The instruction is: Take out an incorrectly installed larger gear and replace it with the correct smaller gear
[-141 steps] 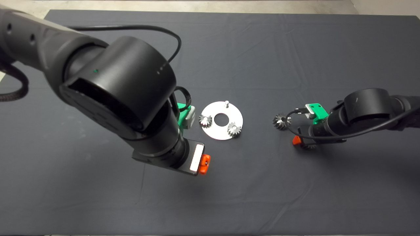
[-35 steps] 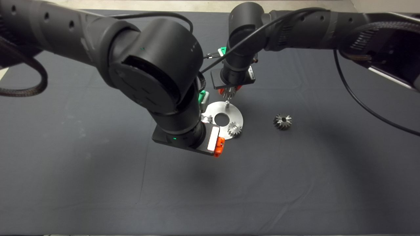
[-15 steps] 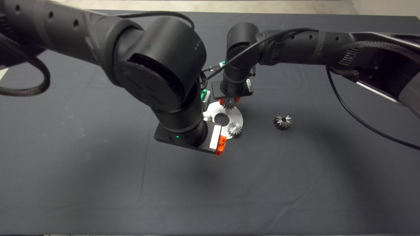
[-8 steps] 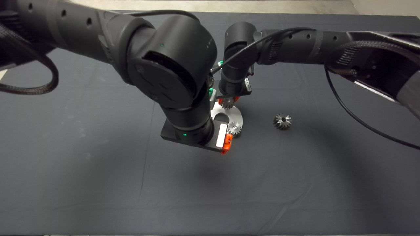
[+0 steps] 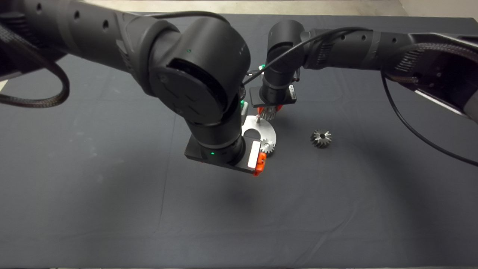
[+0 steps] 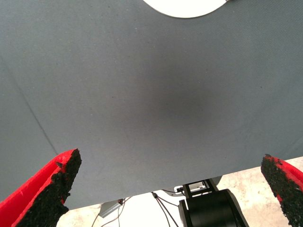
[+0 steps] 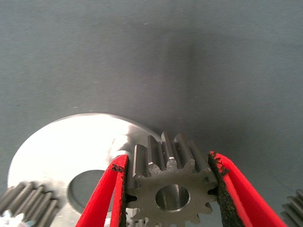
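My right gripper [image 5: 269, 111] hangs over the far edge of the round silver plate [image 5: 269, 131], shut on the smaller gear [image 5: 269, 113]. In the right wrist view this gear [image 7: 168, 187] sits upright-faced between the two red fingers [image 7: 226, 189], centre hole showing, just above the plate [image 7: 71, 142]. The bare peg [image 5: 257, 118] stands just left of the held gear. The larger gear [image 5: 321, 138] lies on the mat to the plate's right. My left gripper [image 5: 258, 166] hovers at the plate's near edge, open and empty [image 6: 170, 165].
A second small silver gear [image 5: 266, 145] sits on the plate's near right side. The left arm's big wrist covers the plate's left part. In the right wrist view, small gears show at both lower corners [image 7: 23, 205] [image 7: 296, 205]. Dark mat [image 5: 112, 209] all around.
The right gripper has carried the smaller gear from the mat to the plate, and in the last half second shifted right off the peg. The left arm crept right.
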`<state>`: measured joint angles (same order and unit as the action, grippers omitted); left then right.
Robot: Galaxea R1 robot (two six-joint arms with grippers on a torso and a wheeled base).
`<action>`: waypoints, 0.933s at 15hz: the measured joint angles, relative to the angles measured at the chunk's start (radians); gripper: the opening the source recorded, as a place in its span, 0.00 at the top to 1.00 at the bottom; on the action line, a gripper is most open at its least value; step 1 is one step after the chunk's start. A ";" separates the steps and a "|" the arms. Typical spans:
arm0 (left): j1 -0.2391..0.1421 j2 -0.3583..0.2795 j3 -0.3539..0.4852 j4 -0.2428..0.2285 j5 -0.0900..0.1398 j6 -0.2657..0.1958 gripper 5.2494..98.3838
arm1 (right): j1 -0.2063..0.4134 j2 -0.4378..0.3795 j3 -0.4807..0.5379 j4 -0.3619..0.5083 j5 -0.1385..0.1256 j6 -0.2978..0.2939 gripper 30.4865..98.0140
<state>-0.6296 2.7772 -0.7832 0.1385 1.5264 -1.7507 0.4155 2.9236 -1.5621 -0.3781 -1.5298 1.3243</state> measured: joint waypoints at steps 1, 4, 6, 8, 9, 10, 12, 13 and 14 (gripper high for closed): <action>0.000 -0.003 0.000 0.000 0.000 0.000 0.01 | 0.000 0.002 0.000 0.000 0.000 0.000 0.90; 0.000 -0.004 0.000 0.000 0.000 0.000 0.01 | 0.000 0.004 0.000 -0.008 0.001 -0.001 0.90; 0.000 -0.004 0.000 0.000 0.000 0.000 0.01 | 0.000 0.009 0.000 -0.013 0.000 -0.001 0.90; 0.000 -0.005 0.000 0.000 0.000 0.000 0.01 | 0.000 0.016 0.000 -0.014 0.001 0.000 0.90; 0.000 -0.004 0.000 0.000 0.000 0.000 0.01 | 0.000 0.020 0.000 -0.014 0.001 0.000 0.90; 0.000 -0.005 0.000 0.000 0.000 0.002 0.01 | 0.000 0.025 0.000 -0.015 0.001 0.000 0.90; 0.000 -0.005 0.000 0.000 0.000 0.002 0.01 | 0.000 0.037 0.000 -0.015 0.000 0.000 0.90; 0.000 -0.005 0.000 0.000 0.000 0.002 0.01 | 0.000 0.044 0.000 -0.016 0.003 0.001 0.90; 0.000 -0.005 0.000 0.000 0.000 0.002 0.01 | 0.000 0.047 0.000 -0.016 0.004 0.000 0.90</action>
<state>-0.6295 2.7725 -0.7832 0.1389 1.5264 -1.7491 0.4151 2.9706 -1.5619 -0.3940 -1.5260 1.3245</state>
